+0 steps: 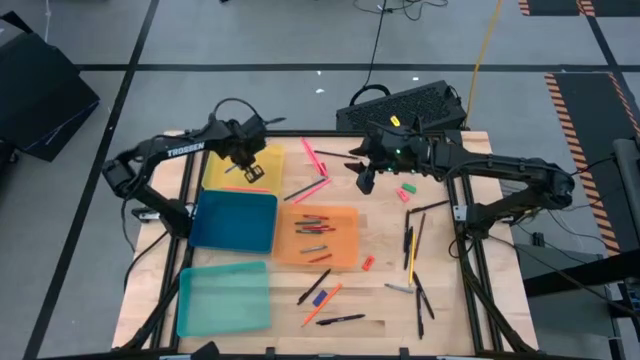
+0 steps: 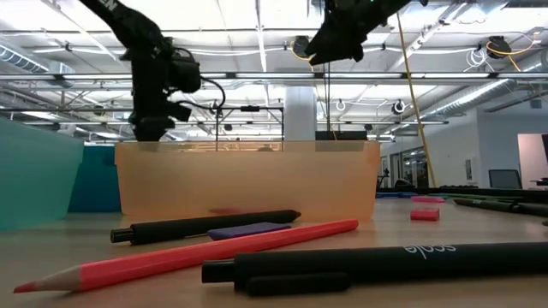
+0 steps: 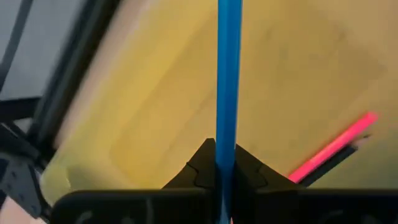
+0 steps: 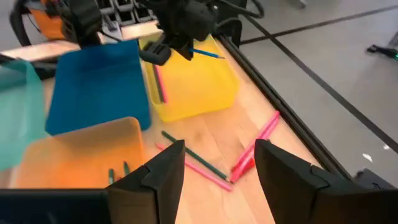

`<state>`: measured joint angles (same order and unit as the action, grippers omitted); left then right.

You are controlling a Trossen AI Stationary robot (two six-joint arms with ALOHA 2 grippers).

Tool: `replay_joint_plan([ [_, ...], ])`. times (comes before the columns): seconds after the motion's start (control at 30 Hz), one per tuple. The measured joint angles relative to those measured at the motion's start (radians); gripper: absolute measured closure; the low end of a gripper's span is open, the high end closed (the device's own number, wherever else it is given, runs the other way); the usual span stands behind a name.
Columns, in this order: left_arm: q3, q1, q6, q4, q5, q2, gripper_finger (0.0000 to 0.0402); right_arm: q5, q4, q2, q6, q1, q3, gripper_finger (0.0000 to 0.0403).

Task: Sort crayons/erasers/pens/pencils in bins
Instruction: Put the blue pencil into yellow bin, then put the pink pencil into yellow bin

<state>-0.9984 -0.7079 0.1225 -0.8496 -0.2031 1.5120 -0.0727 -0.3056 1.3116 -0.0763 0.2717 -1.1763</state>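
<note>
My left gripper [image 1: 243, 152] hangs over the yellow bin [image 1: 262, 160], shut on a slim blue stick [image 3: 228, 74]. A pink pencil [image 3: 336, 146] lies in that bin beside a dark stick. In front of it stand the dark blue bin [image 1: 235, 222], the orange bin [image 1: 345, 215] holding several crayons [image 1: 315, 230], and the teal bin [image 1: 223, 297]. My right gripper [image 4: 217, 174] is open above the table at the far middle, over pink pencils [image 4: 255, 149] and a green stick [image 4: 193, 155], touching nothing. My left gripper pinches the blue stick [image 3: 227, 146] between its two fingertips [image 3: 249, 165], coming from above. The stick lies across the fingers and reaches out from them to one side [image 4: 208, 53]. It is lifted clear above the yellow bin's floor.
Pink pencils [image 1: 318, 160] lie at the far middle, a green eraser [image 1: 404, 187] and a red eraser [image 1: 403, 197] right of them. Dark pens [image 1: 410, 245] lie on the right; pens, a pencil [image 2: 197, 252] and a red eraser [image 1: 367, 263] lie near the front. A black box [image 1: 405, 105] stands behind the table.
</note>
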Motion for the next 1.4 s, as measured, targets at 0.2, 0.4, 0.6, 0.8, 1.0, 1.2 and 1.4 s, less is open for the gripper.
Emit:
replay_joint_plan([
  [0.2,0.085,0.012,0.069,0.146,-0.014,0.059,0.0376,0.076,-0.041,0.034,0.012,0.029,-0.001,0.0215],
  [0.4,0.089,0.014,0.190,0.137,-0.041,0.152,0.0364,0.160,-0.150,0.115,0.028,0.028,-0.001,0.0215],
  [0.6,0.083,0.026,0.236,0.127,-0.038,0.157,0.0352,0.182,-0.180,0.238,0.163,0.036,-0.001,0.0215],
  [0.8,0.059,0.048,0.238,0.080,-0.118,0.080,0.0287,0.208,-0.166,0.396,0.303,0.052,-0.060,0.0215],
  [1.0,0.059,0.065,0.192,0.024,-0.149,-0.037,0.0216,0.208,-0.108,0.586,0.407,0.063,-0.190,0.0215],
  [1.2,0.059,0.075,0.034,-0.068,-0.138,-0.180,0.0196,0.208,-0.086,0.758,0.483,0.068,-0.314,0.0215],
  [1.4,0.059,0.082,-0.098,-0.127,-0.112,-0.305,0.0195,0.208,-0.077,0.815,0.510,0.068,-0.332,0.0216],
])
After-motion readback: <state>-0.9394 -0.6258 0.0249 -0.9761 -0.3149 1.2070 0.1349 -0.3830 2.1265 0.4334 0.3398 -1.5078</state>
